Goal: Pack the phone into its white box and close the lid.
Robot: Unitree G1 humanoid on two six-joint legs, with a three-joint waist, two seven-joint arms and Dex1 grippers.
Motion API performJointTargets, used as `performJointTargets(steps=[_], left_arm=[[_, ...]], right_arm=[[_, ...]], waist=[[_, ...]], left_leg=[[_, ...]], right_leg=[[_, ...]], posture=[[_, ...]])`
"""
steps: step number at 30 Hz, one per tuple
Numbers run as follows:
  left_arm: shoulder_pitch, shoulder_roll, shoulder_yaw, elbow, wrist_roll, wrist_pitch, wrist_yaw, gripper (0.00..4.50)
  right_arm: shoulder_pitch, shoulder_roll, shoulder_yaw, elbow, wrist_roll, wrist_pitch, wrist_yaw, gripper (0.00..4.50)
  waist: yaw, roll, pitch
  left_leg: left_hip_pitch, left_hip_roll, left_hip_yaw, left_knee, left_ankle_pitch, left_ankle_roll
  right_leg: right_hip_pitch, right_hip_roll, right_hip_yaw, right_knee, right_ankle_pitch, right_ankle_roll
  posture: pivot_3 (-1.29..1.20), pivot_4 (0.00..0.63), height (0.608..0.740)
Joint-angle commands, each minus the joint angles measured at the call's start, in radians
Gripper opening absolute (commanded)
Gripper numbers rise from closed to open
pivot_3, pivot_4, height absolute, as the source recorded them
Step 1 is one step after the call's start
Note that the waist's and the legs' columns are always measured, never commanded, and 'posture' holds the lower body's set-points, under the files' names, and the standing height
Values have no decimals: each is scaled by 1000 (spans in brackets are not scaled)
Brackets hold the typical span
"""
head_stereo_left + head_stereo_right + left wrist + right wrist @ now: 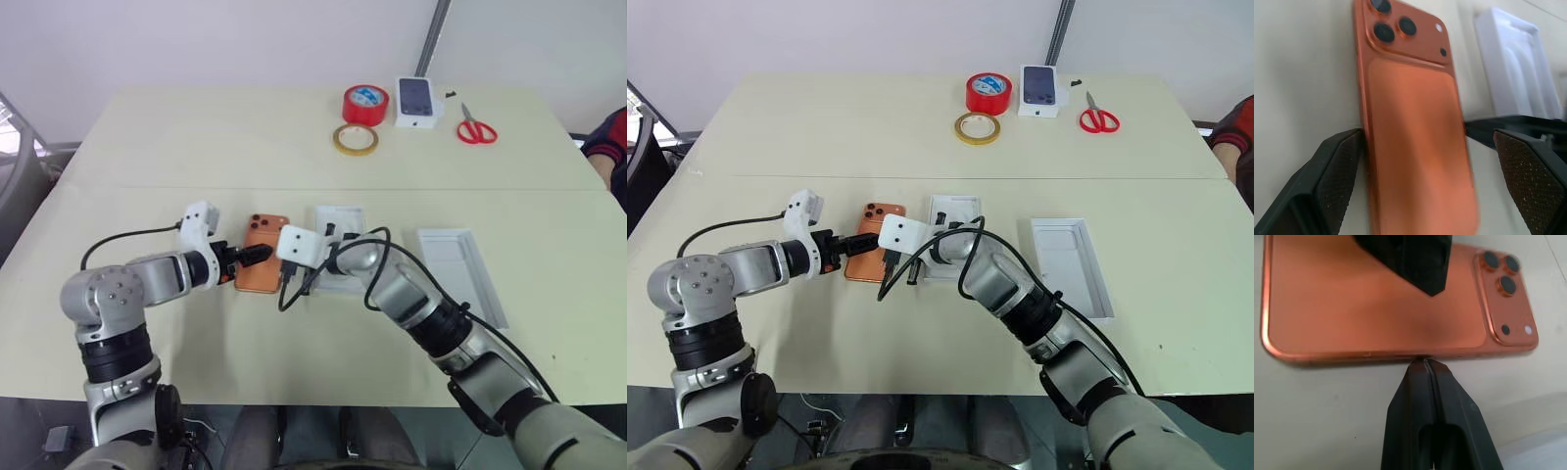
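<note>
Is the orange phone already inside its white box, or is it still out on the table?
Out. The phone lies camera side up on the bare table, beside the white box, between the open left claw fingers.

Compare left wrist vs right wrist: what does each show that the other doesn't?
Left wrist: the left hand, fingers spread wide to either side of the phone, and beyond it a white moulded insert.
Right wrist: the right hand, shut, its tips against the phone's long edge, with a finger of the other hand above the phone's back.
Both: the orange phone lying back up on the table, lenses showing.
</note>
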Motion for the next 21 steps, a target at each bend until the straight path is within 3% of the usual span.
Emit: performJointTargets(steps=[1, 11, 21], left_arm=[[5, -67, 0, -4, -44, 46, 9, 4430], [-49, -152, 166, 57, -123, 46, 109, 4430], [-51, -132, 183, 82, -202, 46, 200, 4430]], right_arm=[[4, 3, -7, -34, -12, -10, -4, 0], [24, 2, -3, -42, -28, -16, -2, 0], [39, 3, 2, -57, -36, -12, 4, 0]], waist=[[0, 0, 0], [1, -1, -1], [-5, -1, -1]], left_leg=[[0, 0, 0, 0, 0, 0], [1, 0, 0, 0, 0, 0], [1, 0, 0, 0, 0, -1]], right_leg=[[0, 0, 0, 0, 0, 0], [1, 0, -1, 0, 0, 0], [0, 0, -1, 0, 0, 0]], posture=[[0, 150, 740], [0, 150, 740], [0, 150, 740]])
